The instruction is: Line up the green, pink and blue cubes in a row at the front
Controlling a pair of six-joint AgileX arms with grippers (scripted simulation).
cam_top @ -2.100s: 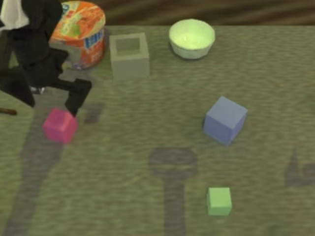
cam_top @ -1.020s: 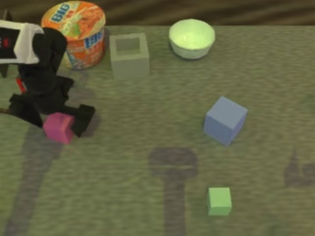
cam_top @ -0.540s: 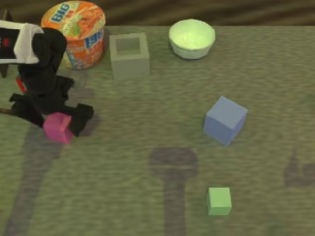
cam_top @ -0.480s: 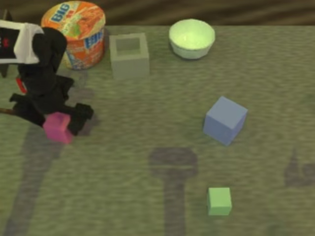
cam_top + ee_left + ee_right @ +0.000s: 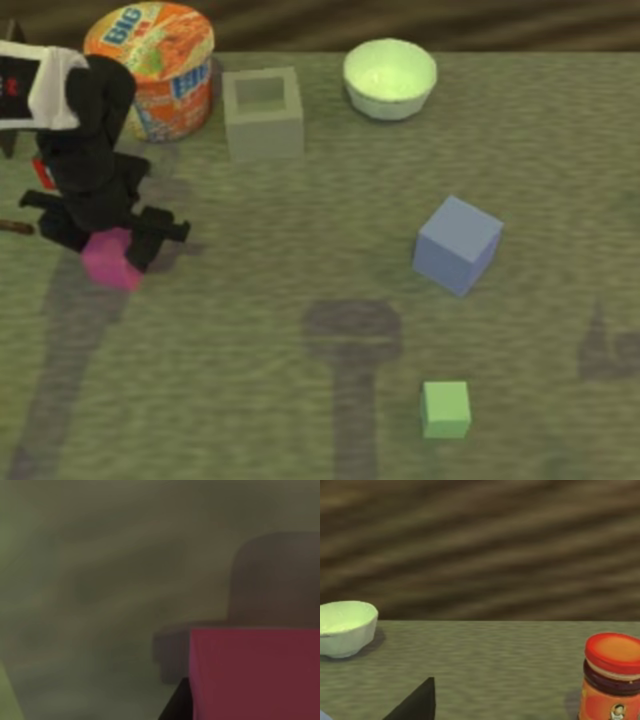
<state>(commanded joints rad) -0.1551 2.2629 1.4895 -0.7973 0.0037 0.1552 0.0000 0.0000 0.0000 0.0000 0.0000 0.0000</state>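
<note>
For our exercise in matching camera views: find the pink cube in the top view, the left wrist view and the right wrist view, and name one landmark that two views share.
Top view: the pink cube sits near the left edge, gripped by the left hand.
Left wrist view: the pink cube fills the lower right.
Right wrist view: not in it.
Shared landmark: the pale green bowl, at the table's back in the top view, shows at the left edge of the right wrist view.

Left arm reaches in from the table's left edge, wrist angled down toward the table. Left gripper [image 5: 108,245] sits low at the left side, its 2 fingers clamped on the pink cube [image 5: 108,262], 1 on each side. Left wrist view shows the pink cube [image 5: 255,672] pressed close against a dark finger [image 5: 175,705]. Right arm isn't in the top view.
</note>
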